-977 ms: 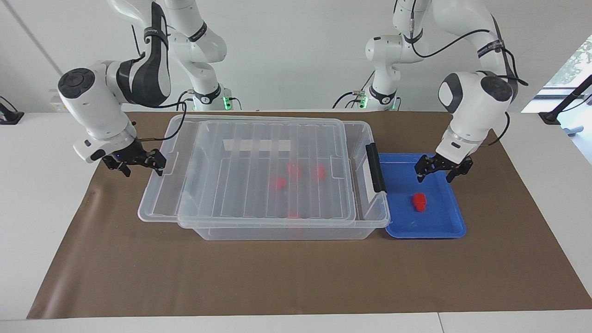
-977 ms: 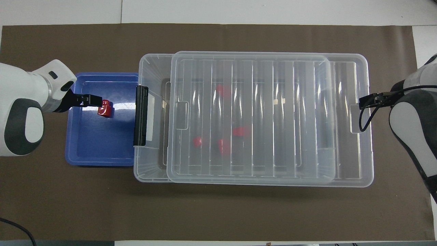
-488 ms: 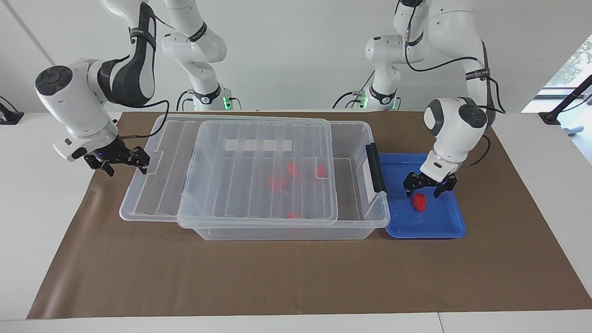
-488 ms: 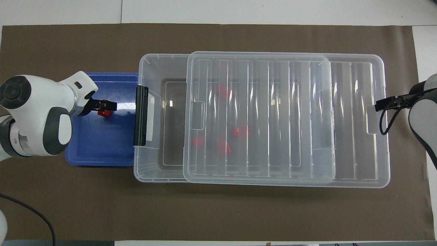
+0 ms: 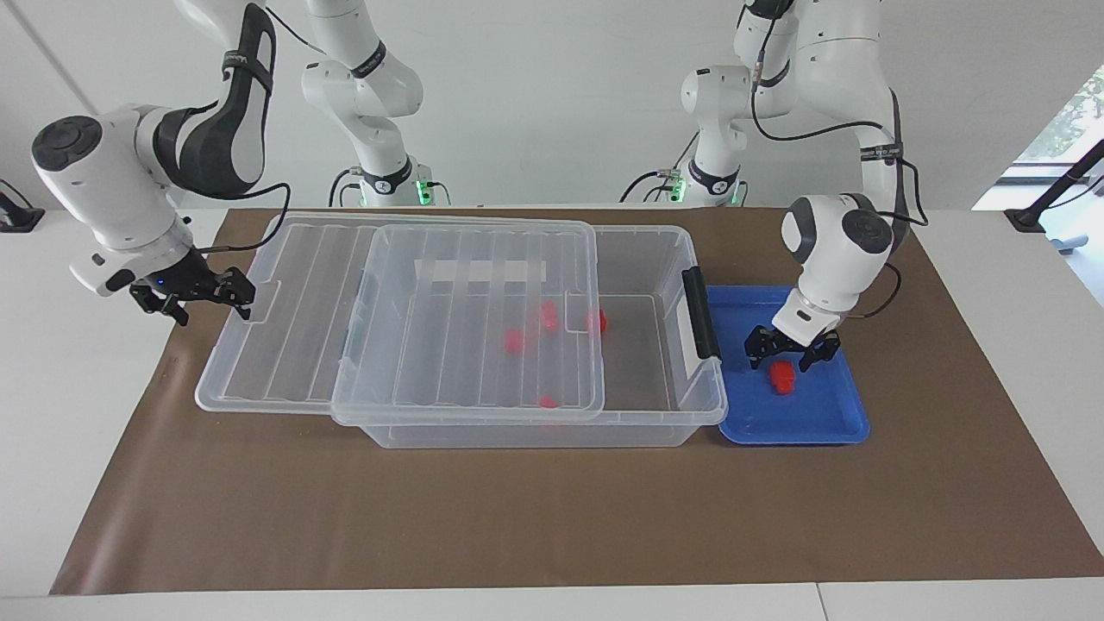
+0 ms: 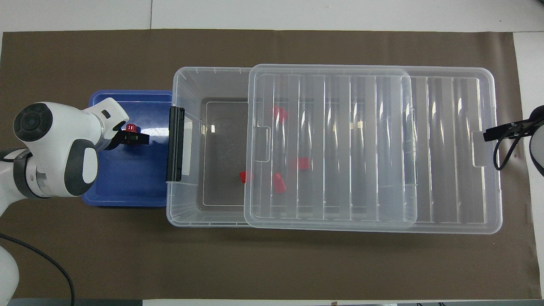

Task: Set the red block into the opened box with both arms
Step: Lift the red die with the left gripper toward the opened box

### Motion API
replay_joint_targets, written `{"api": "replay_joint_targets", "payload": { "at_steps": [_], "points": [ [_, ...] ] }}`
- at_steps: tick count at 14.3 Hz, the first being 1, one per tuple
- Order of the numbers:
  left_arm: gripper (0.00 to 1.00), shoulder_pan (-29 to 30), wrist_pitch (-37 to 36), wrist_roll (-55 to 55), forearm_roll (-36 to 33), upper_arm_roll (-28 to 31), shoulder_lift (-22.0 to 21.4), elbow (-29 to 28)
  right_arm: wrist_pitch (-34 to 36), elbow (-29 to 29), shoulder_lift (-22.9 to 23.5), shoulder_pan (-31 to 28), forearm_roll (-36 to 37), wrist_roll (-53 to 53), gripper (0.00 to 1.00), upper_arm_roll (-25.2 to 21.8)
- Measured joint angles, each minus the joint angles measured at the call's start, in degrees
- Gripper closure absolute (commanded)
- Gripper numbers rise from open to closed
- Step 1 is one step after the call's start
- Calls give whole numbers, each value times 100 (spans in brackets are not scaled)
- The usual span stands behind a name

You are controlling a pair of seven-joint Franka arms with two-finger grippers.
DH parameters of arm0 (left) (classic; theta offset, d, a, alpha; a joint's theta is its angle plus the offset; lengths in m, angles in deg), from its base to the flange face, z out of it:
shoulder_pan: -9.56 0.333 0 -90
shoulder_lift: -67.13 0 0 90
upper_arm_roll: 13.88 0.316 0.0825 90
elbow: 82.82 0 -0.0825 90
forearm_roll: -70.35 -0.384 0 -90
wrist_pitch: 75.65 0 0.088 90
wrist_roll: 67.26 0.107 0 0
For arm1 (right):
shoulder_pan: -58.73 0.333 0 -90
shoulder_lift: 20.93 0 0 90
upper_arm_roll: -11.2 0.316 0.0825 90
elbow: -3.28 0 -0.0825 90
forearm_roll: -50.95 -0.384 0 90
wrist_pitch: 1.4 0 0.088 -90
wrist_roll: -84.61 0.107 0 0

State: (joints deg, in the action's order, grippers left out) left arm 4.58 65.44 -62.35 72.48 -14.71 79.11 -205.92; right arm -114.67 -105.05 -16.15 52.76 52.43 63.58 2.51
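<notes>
Facing view: the left end effector (image 5: 792, 351), fingers apart, straddles the small red plastic block (image 5: 782, 376) in the shallow blue tray (image 5: 828, 427), at the counter's left-arm end. The right end effector (image 5: 210, 296) meets the ribbed clear lid (image 5: 285, 345); its fingers are open.

Overhead view: the lid overhangs the clear plastic storage box (image 6: 187, 212) toward the right-arm end; loose red blocks (image 6: 278, 182) lie inside.
</notes>
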Motion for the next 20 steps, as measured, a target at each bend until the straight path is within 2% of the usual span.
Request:
{"api": "replay_joint_targets", "payload": {
  "at_steps": [1,9,11,15,17,20],
  "points": [
    [100,5,104,0,0,8,10,-9,0,5,0,0,0,-66,0,-33],
    [100,9,149,1,0,23,-96,-55,0,29,0,-5,0,-442,0,-287],
    [100,3,-207,1,0,21,-399,19,0,32,0,-5,0,-538,0,-318],
    [100,-144,-1414,-61,0,-14,-1211,362,0,35,0,-11,0,-682,0,-404],
    [100,-407,-1834,-286,0,-25,-1556,499,0,36,0,-15,0,-695,0,-410],
    [100,-1120,-2165,-806,-167,-63,-1713,656,0,36,0,-15,0,-695,0,-411]
  ]
}}
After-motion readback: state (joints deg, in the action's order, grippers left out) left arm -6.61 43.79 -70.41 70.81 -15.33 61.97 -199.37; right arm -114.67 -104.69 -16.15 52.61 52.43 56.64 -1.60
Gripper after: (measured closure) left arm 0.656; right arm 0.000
